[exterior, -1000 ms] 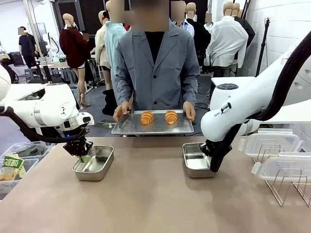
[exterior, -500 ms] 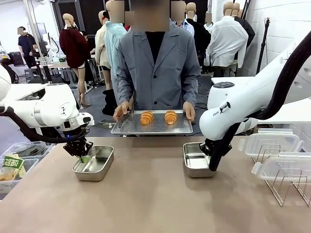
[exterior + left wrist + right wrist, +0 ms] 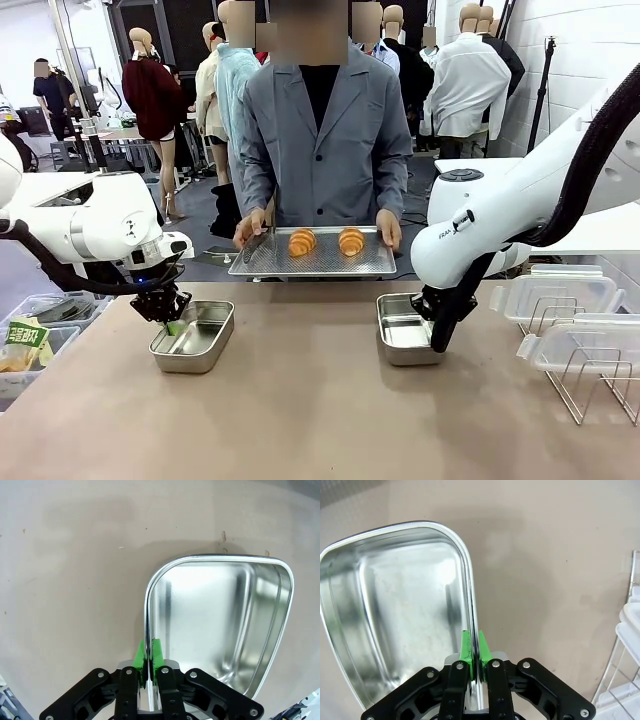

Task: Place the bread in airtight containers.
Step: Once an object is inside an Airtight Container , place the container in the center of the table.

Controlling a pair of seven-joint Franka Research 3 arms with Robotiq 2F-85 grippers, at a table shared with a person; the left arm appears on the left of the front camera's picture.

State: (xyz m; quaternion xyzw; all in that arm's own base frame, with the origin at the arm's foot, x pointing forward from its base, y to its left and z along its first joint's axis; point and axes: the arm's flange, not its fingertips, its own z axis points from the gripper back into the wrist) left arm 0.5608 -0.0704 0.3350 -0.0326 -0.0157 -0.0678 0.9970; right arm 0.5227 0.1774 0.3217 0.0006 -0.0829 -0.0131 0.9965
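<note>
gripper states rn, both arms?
left gripper: shut on the rim of the left tub.
right gripper: shut on the rim of the right tub.

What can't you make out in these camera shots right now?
Front view: clear lids and wire rack run off the right edge; count unclear.
Front view: print on the green bag is too small to read.
Left wrist view: the left claw covers the near rim of the left container.
Right wrist view: the right claw and picture edges hide part of the right container.
</note>
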